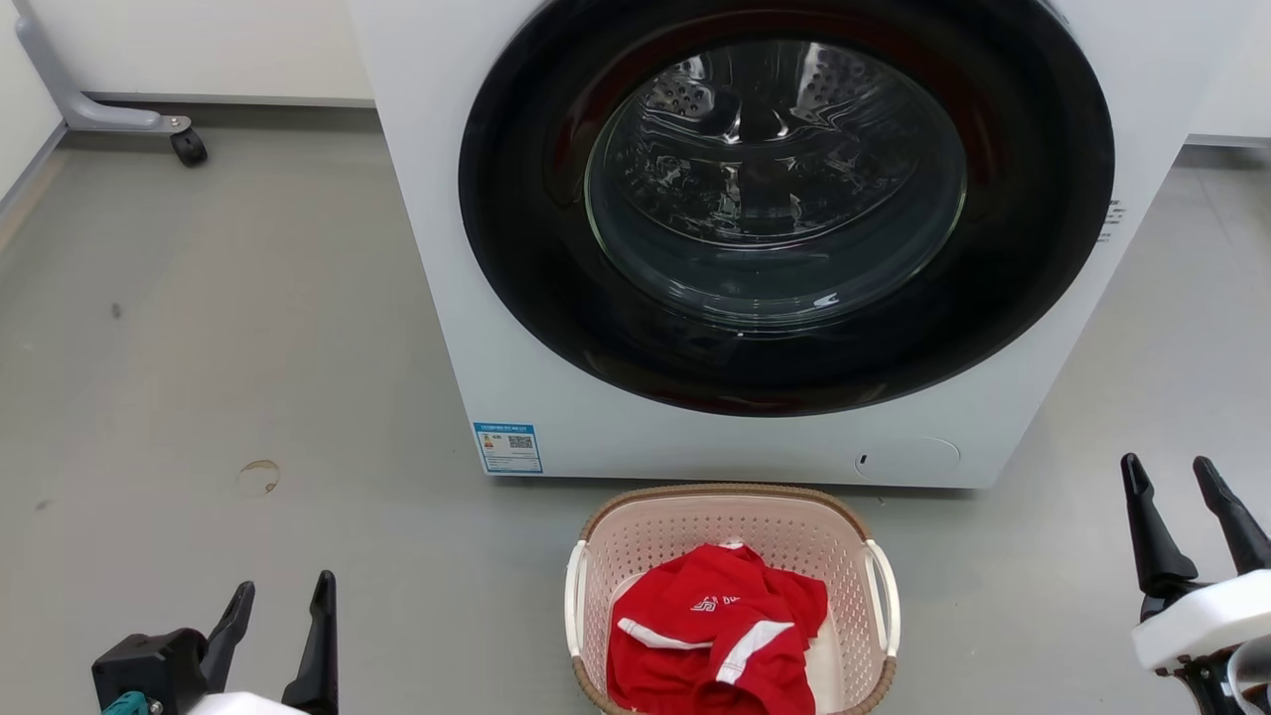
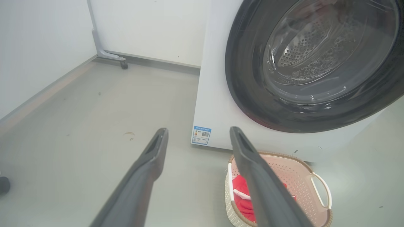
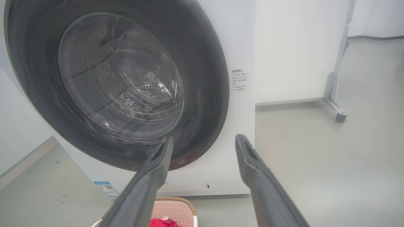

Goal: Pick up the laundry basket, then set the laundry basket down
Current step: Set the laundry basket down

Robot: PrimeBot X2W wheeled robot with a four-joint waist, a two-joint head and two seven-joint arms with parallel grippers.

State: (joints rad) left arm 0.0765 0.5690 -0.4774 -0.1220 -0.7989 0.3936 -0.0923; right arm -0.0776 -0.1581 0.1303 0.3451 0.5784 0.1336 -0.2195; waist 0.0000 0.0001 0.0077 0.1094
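In the head view the grey floor [image 1: 248, 348] lies open at 9 o'clock and, in a narrower strip, at 3 o'clock of the white washer [image 1: 775, 228]. The washer takes up the 12 o'clock half, and its round dark door [image 1: 516, 199] shows a perforated steel drum behind the glass. A grey wheeled frame leg [image 1: 99, 114] stands by the wall at 10 o'clock, well apart from everything else.

The laundry basket [image 1: 675, 536] sits on the floor at 6 o'clock, with its far brown rim just beside the washer's bottom edge and a thin strip of floor between them. Its white handles [image 1: 574, 596] face 9 and 3 o'clock, with bare floor outside each. Inside lies a crumpled red garment [image 1: 715, 636] with white stripes. It carries a small white logo, possibly lettering, too small to read.

The left gripper [image 1: 283, 586] is at 7 o'clock and the right gripper [image 1: 1167, 464] at 4 o'clock. Both have their fingers spread and grasp nothing, and both are well apart from the basket.

A blue label [image 1: 507, 448] with a QR code is stuck at the washer's lower left corner. Small grey print [image 1: 1112, 220] runs along the washer's right edge. Neither can be read.

A round hatch [image 1: 907, 458] sits at the washer's lower right. A faint ring stain [image 1: 258, 477] marks the floor at 8 o'clock.
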